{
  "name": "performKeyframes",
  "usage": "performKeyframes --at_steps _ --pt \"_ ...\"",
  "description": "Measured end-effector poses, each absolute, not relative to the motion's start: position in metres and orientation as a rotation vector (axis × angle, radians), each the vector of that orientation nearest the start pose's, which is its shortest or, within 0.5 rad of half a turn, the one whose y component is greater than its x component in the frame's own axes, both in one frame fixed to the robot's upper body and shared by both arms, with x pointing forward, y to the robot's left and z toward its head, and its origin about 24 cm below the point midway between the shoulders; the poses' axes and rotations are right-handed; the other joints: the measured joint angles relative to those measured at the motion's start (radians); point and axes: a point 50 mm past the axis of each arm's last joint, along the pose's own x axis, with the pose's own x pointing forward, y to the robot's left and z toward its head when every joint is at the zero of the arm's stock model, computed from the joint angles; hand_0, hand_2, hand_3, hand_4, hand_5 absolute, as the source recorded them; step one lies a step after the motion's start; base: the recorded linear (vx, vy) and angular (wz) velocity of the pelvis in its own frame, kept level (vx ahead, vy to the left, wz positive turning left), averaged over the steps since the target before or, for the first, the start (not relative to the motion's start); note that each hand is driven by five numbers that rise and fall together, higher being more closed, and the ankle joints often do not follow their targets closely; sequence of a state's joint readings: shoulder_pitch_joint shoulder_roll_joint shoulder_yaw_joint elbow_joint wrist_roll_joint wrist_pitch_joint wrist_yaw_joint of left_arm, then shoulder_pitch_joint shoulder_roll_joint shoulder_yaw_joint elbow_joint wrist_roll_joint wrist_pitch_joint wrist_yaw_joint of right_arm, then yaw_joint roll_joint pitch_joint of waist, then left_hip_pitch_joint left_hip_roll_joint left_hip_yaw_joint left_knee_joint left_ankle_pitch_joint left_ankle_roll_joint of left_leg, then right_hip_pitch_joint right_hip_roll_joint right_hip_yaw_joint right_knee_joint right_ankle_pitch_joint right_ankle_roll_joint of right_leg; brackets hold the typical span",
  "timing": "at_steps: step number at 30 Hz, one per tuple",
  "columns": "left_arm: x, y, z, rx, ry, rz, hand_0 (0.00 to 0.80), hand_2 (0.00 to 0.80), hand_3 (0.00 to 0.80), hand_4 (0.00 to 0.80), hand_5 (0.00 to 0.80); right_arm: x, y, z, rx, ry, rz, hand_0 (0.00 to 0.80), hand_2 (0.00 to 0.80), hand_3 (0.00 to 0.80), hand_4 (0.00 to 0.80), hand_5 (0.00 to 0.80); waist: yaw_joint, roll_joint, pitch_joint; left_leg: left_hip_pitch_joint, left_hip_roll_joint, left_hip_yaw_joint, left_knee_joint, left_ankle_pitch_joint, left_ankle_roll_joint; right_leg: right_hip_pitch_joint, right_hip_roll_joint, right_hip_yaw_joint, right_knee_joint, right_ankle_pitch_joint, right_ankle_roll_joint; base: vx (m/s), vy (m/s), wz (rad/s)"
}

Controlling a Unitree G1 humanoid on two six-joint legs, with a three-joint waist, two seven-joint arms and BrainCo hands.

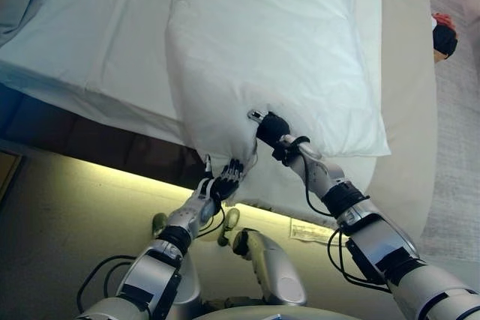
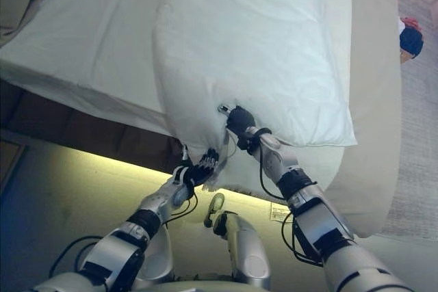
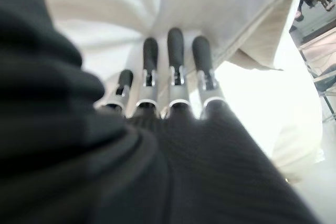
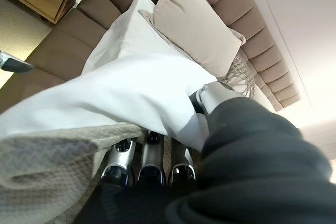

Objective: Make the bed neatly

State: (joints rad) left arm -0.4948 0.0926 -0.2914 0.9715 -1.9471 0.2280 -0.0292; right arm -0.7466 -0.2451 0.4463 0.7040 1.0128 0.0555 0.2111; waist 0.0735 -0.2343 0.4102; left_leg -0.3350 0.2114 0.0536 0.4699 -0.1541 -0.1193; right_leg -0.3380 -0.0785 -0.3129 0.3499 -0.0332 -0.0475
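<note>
A puffy white duvet (image 1: 270, 50) lies across the bed, and its near corner hangs over the bed's edge. My right hand (image 1: 271, 129) grips that near edge. In the right wrist view the thumb (image 4: 210, 95) lies on top of the white cloth (image 4: 131, 93) and the fingers (image 4: 152, 156) are curled under it. My left hand (image 1: 225, 179) is just below the hanging corner. Its fingers (image 3: 176, 51) are straight, with their tips against the white cloth (image 3: 105, 3). A flatter white sheet (image 1: 97, 28) covers the bed to the left.
A beige bed cover (image 1: 409, 110) runs along the right side, with grey carpet (image 1: 454, 148) beyond it. A red and black object (image 1: 444, 35) lies at the far right. The dark bed base (image 1: 82, 133) is lit from below. A beige pillow (image 4: 194, 30) leans on the padded headboard (image 4: 268, 51).
</note>
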Motion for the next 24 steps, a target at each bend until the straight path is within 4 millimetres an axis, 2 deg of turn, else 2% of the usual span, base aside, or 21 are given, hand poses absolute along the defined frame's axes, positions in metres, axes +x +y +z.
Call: performKeyframes --at_steps 3,9,20,24 --pt "0.298 0.093 -0.041 -1.612 0.722 0.087 0.0 0.0 0.0 0.0 0.0 0.364 -0.083 0.088 0.475 0.172 0.54 0.8 0.8 0.8 0.8 0.8 0.003 -0.013 0.007 0.009 0.004 -0.002 -0.007 0.003 -0.005 0.009 0.006 -0.003 -0.008 0.001 -0.002 -0.035 -0.089 0.0" --pt "0.292 0.093 -0.049 -1.59 0.79 0.151 0.0 0.0 0.0 0.0 0.0 0.364 -0.082 0.091 0.483 0.165 0.533 0.8 0.8 0.8 0.8 0.8 0.025 -0.015 0.019 0.009 0.007 -0.005 -0.018 0.006 -0.009 0.013 0.01 -0.009 -0.026 0.002 0.001 -0.038 -0.081 0.01" --pt "0.253 0.101 -0.089 -1.481 1.041 0.369 0.0 0.0 0.0 0.0 0.0 0.367 -0.08 0.1 0.489 0.14 0.543 0.8 0.8 0.8 0.8 0.8 0.04 -0.017 0.032 0.032 0.009 -0.011 -0.099 0.045 -0.03 0.033 0.028 -0.028 -0.085 0.025 -0.016 -0.039 -0.031 0.03" --pt "0.25 0.103 -0.092 -1.46 1.045 0.364 0.0 0.0 0.0 0.0 0.0 0.368 -0.079 0.103 0.486 0.134 0.544 0.8 0.8 0.8 0.8 0.8 0.041 -0.014 0.034 0.051 0.012 -0.01 -0.117 0.049 -0.033 0.056 0.036 -0.031 -0.103 0.026 -0.017 -0.049 -0.002 0.02"
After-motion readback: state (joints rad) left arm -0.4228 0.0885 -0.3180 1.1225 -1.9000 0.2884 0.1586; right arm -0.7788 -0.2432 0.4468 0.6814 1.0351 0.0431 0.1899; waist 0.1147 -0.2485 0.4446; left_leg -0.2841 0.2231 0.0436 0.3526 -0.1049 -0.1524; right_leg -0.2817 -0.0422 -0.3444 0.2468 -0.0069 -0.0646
